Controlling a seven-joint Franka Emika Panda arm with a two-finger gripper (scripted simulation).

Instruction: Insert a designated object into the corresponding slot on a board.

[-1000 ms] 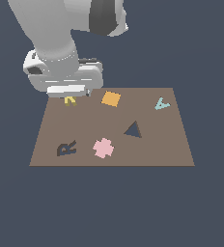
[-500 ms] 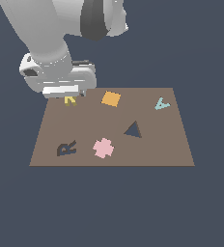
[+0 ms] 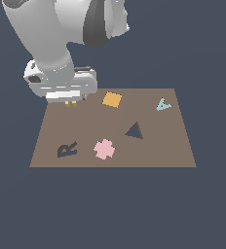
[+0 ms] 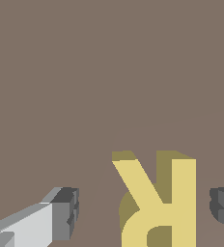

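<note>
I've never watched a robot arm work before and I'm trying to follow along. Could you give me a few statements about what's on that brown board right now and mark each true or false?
1. The yellow letter R lies between the open fingers of the gripper, neither finger touching it. True.
2. The yellow R already sits in the R-shaped slot. False: that slot is empty, at the board's near corner on the exterior view's left.
3. A pink piece lies beside the R-shaped slot. True.
4. The orange square fills the triangular recess. False: it lies apart from it, and the recess is empty.
5. The teal letter A is in the gripper. False: it lies near the board's far corner, on the exterior view's right.
</note>
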